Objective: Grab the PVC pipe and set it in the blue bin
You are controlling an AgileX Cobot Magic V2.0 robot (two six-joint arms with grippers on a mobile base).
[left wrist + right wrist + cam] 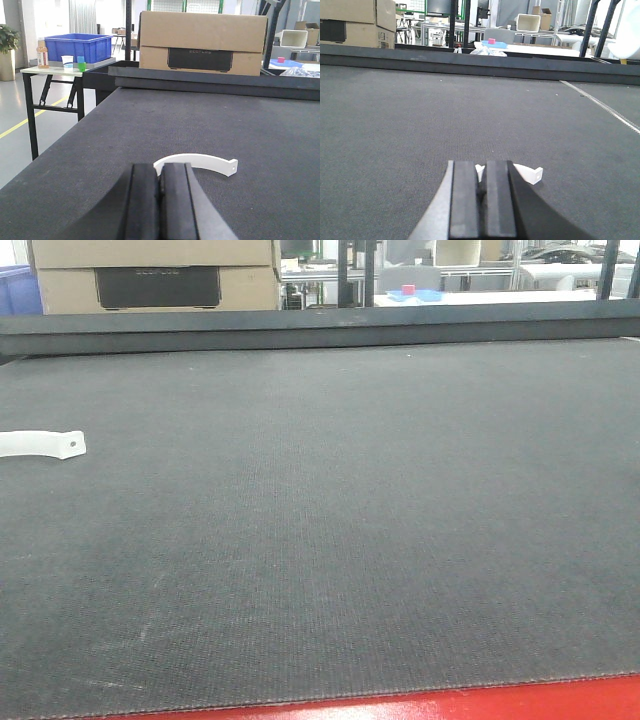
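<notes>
Left gripper: pads together, nothing between them. The PVC pipe lies flat on the desk just beyond the tips, near the desk's left edge. Right gripper: pads together; a white piece lies just past them, contact undetermined. The blue bin stands on a side table beyond the far left corner. Hazard: advancing with pads together would shove the pipe. The thin curved part may also slip during the carry off the desk.

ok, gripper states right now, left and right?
Left gripper: shut, empty; PVC pipe lies ahead on the mat.
Right gripper: shut; white piece at its tips, whether gripped cannot be told.
</notes>
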